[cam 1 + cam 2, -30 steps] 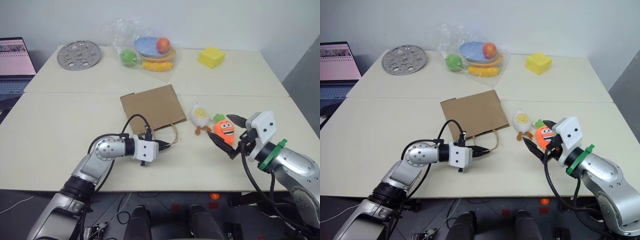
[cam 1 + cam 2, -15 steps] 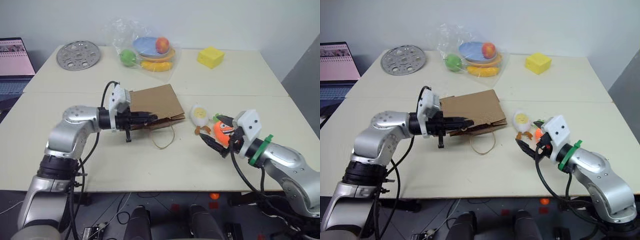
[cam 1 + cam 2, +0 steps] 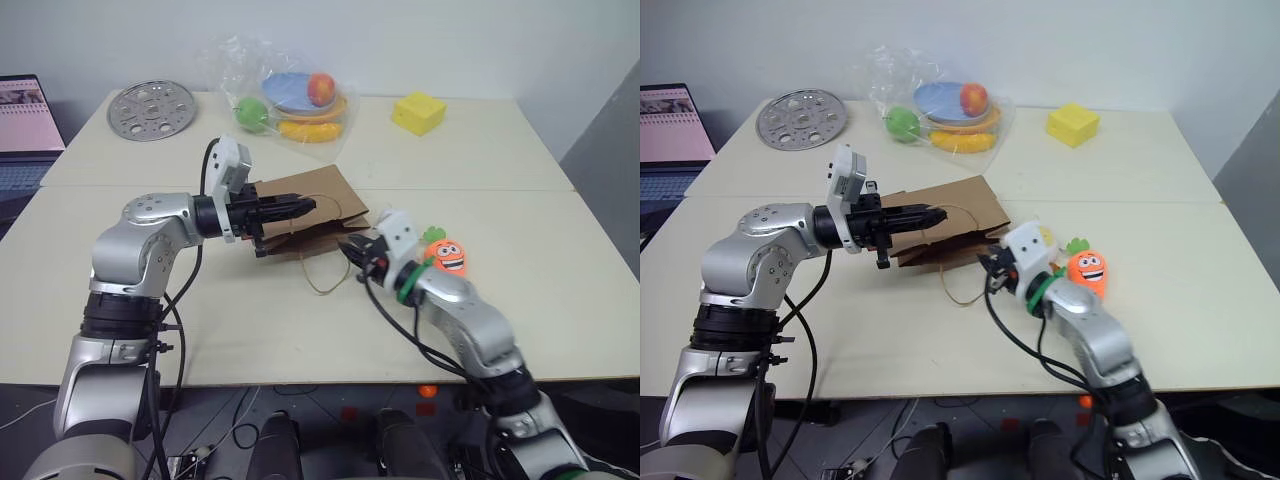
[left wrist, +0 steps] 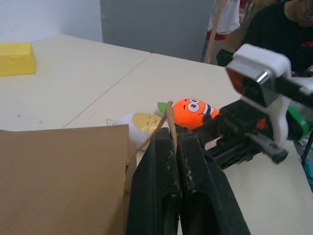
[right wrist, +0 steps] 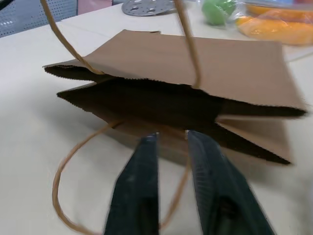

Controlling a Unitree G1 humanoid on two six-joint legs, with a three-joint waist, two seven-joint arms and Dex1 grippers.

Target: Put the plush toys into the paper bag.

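Note:
The brown paper bag lies on the table with its mouth toward me. My left gripper is shut on its upper cord handle and holds the top side up, so the mouth gapes. The other handle loop rests on the table. My right gripper is nearly shut, its tips at the bag's lower lip; I cannot tell whether paper is pinched. The orange carrot lies on the table right of that arm. Beside it lies the white-and-yellow egg, partly hidden behind my right hand in the head views.
A clear plastic bag of fruit, a yellow cube and a perforated metal disc lie along the far side of the table. A laptop stands off the far left edge.
My right gripper left the carrot, swung left to the bag's mouth and nearly shut. My left gripper rose with the handle, lifting the bag's top side and opening its mouth.

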